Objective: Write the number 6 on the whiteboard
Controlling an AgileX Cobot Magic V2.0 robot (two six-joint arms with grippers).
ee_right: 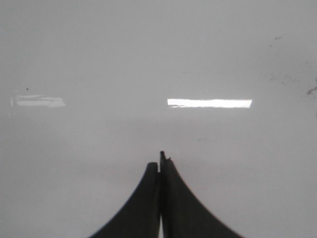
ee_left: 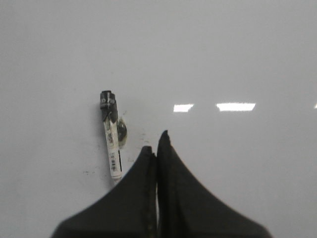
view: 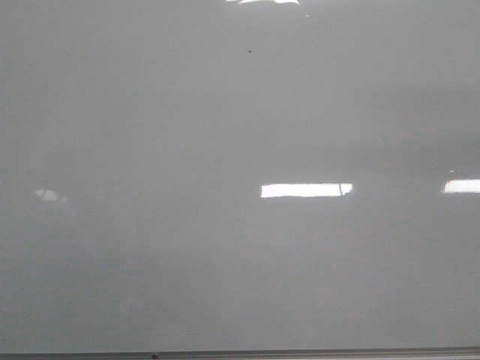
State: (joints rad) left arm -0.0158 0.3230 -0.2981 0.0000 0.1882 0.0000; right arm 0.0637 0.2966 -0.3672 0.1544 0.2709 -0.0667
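Note:
The whiteboard [view: 225,262] fills the front view, pale grey and glossy, with no grippers in that view. No number 6 shows on it in any view. In the left wrist view a white marker [ee_left: 112,136] with a black cap and ink stains lies flat on the whiteboard [ee_left: 237,59]. My left gripper [ee_left: 155,141] is shut and empty just beside the marker's lower end, apart from it. Over bare whiteboard [ee_right: 99,59] my right gripper [ee_right: 158,161] is also shut, with nothing between its fingers.
A thin grey frame edge [view: 300,352] runs along the board's near side. A tiny black speck [view: 250,52] sits near the far middle. A dark round blot [ee_left: 122,131] lies against the marker. Faint ink smudges [ee_right: 277,38] mark the board in the right wrist view.

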